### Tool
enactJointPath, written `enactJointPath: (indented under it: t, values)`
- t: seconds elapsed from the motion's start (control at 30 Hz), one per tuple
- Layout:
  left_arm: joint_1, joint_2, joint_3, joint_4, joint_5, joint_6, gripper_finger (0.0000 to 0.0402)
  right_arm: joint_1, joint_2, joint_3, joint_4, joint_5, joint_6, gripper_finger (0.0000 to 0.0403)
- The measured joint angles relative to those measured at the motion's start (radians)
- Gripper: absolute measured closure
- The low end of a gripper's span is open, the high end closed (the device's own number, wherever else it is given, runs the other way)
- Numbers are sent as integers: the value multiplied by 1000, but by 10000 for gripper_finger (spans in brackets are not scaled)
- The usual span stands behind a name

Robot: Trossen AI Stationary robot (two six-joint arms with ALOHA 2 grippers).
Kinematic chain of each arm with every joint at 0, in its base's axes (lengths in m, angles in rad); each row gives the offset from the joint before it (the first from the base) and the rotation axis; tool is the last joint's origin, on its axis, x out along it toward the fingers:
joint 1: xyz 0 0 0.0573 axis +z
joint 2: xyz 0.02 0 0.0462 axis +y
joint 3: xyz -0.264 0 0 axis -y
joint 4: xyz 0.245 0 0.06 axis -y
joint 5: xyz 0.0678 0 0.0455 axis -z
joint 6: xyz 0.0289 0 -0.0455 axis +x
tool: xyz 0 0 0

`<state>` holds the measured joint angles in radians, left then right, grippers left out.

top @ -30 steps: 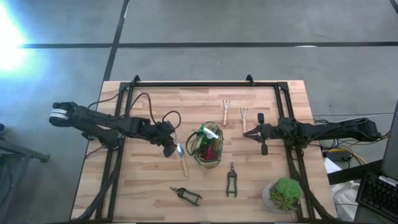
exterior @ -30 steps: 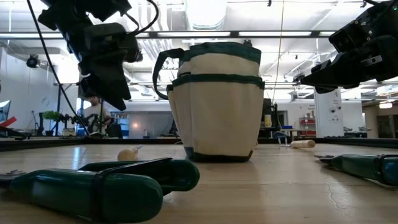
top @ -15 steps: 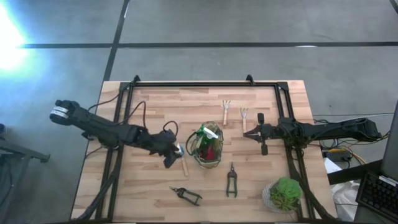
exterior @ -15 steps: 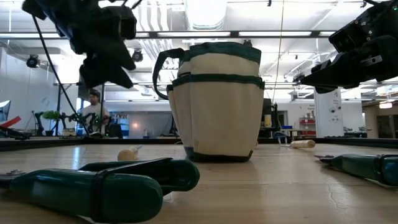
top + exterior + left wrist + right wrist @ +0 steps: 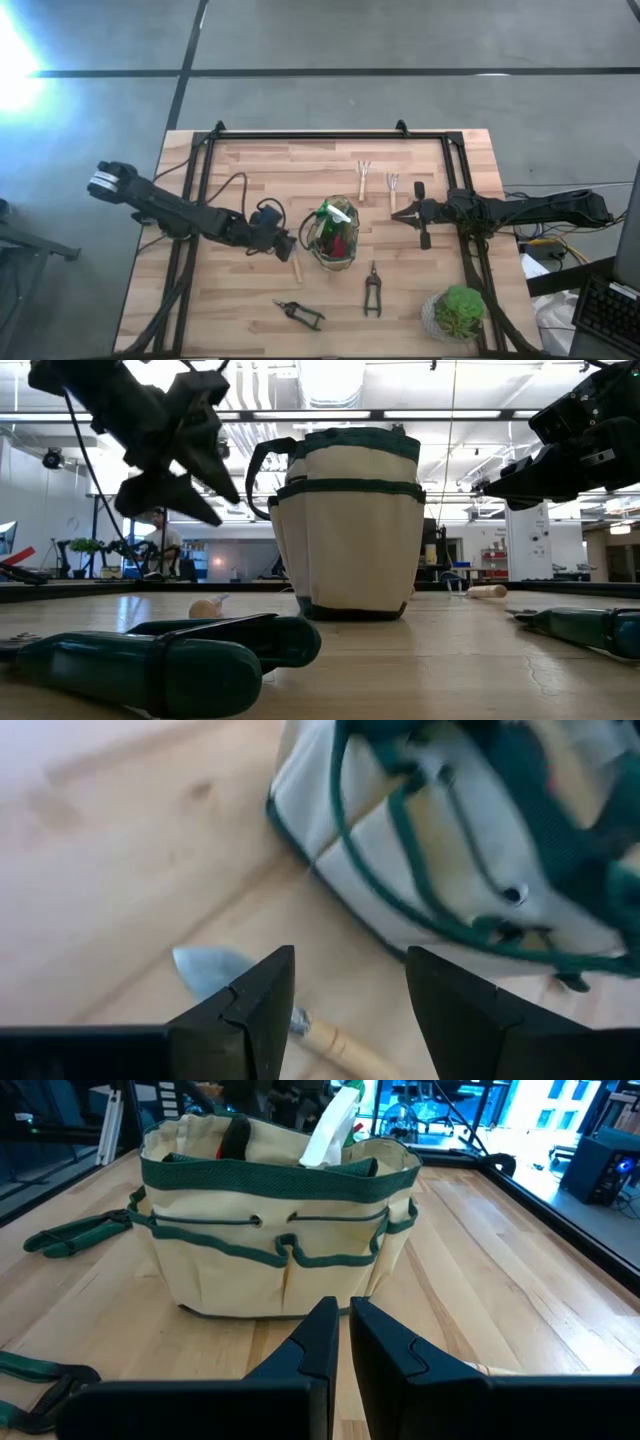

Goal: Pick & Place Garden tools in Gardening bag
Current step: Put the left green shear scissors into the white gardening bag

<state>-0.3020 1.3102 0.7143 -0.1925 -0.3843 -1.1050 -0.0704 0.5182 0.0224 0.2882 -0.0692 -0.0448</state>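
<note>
Since a second ago, our left gripper (image 5: 283,243) has been swinging from above the trowel's blade round to point at the bag (image 5: 334,237), and it is now hanging just off the bag's left side with its fingers half open and nothing between them. In the left wrist view the trowel (image 5: 260,1005) is lying on the table right below those open fingers, its blade away from us and its wooden handle running on beside the bag's base.

We are judging the job as partly done. The bag is already holding the spray bottle (image 5: 340,212) and the red-and-black tool (image 5: 338,243). We are still leaving five tools out on the table (image 5: 250,170): the trowel just left of the bag, two small forks (image 5: 364,178) (image 5: 392,186) beyond the bag, one pair of pruners (image 5: 372,291) in front of the bag, and a second pair (image 5: 300,313) in front and to the left.

Our right gripper (image 5: 404,215) is waiting to the right of the bag, fingers nearly closed and gripping nothing.

For room, we are working very near the bag's wall and loop handle, so a drop onto the trowel is leaving little margin on that side. Away from the bag the tabletop is lying open. The potted plant (image 5: 458,311) is sitting well off to the bag's front right, near the table edge.
</note>
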Motion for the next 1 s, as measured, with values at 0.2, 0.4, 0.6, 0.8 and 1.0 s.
enactJointPath:
  t: [0.2, 0.4, 0.6, 0.8, 1.0]
  values:
    - [-7, 54, 0, -1, 69, -81, 212, 0, 0, 0, 0, 0, 0, 376]
    - [-8, 65, 6, -2, 171, 42, 212, 0, 0, 0, 0, 0, 0, 376]
    - [-8, 63, 57, -1, 285, 488, 211, 0, 0, 0, 0, 0, 0, 376]
    - [-8, 63, 88, -2, 349, 892, 211, 0, 0, 0, 0, 0, 0, 376]
    - [-8, 63, 91, -4, 356, 1071, 211, 0, 0, 0, 0, 0, 0, 376]
